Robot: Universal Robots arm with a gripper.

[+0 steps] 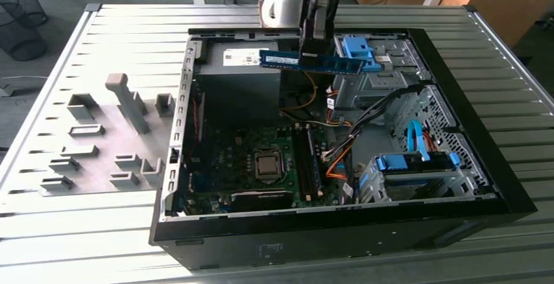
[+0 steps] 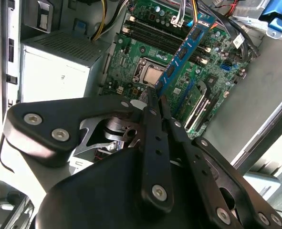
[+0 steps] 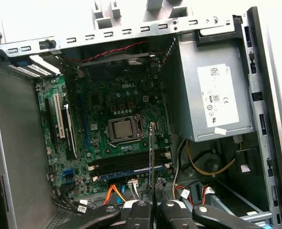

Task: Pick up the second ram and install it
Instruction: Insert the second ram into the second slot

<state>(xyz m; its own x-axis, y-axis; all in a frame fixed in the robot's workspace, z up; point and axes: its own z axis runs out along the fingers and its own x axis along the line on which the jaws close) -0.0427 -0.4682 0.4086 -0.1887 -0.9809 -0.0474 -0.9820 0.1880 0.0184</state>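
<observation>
Up above the open case [image 1: 329, 238] — fingers [image 1: 312, 37] clamped closed on the second ram [image 1: 339, 64].

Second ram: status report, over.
Gripper shut on ram. Ram held above open case, not seated. Cables run beside slots.

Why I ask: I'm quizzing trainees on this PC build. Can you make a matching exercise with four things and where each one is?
Things:
1. second ram
2. power supply
3. processor socket
4. grey fixture blocks

Places:
A. on the table, outside the case
B. middle of the motherboard
C. held by the gripper above the open case
D. in a corner of the case

Pairs: 1-C, 2-D, 3-B, 4-A
</observation>
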